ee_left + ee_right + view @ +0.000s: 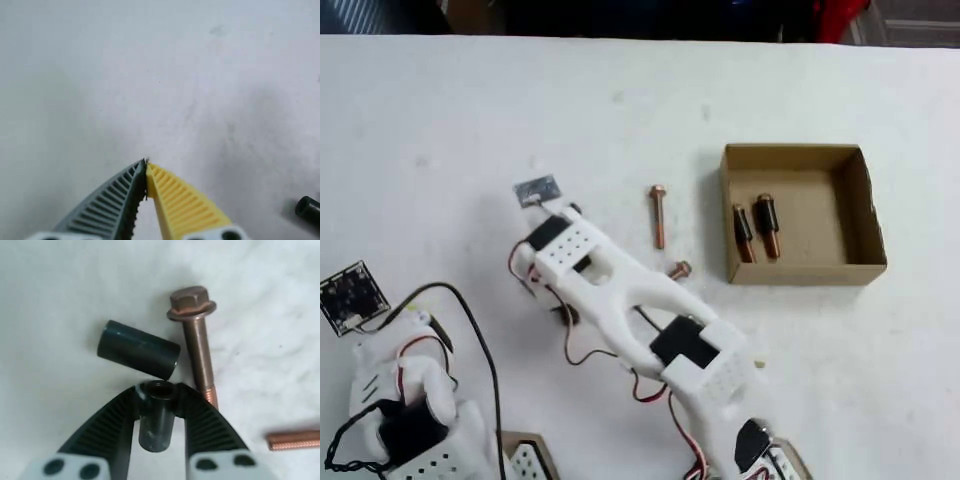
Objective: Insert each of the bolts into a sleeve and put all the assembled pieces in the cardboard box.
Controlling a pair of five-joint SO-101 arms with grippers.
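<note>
Right arm [620, 290] stretches from the lower right of the high view toward centre-left, low over the white table [470, 120]. Left arm [415, 400] sits in the lower-left corner.

Right gripper [156, 389]: jaws narrow, clamped on a black sleeve [156, 425]. The sleeve is pinched between the two dark ribbed fingers, with its open bore facing up toward the wrist camera.

Just beyond the fingertips a second sleeve [137, 351] lies on its side on the table, tilted, apart from the held one. Beside it is a copper hex-head bolt [197, 345], head away from the gripper, its threaded end reaching down next to one finger. The threaded tip of another bolt [292, 440] pokes in, well to the side.

Left gripper [146, 170]: closed on nothing, the grey finger [112, 200] and yellow finger [182, 205] meeting at the tips over bare table. A small dark round object [307, 206] sits at the picture's edge; I cannot tell what it is.

High view, right of centre: the cardboard box [805, 272], open at the top. Two assembled pieces [743, 233] [767, 225] lie side by side in its left half.

Left of the box, a lone bolt [659, 215] lies on the table, head toward the far edge. Nearer the arm, a bolt head [679, 269] peeks out beside the white link.
</note>
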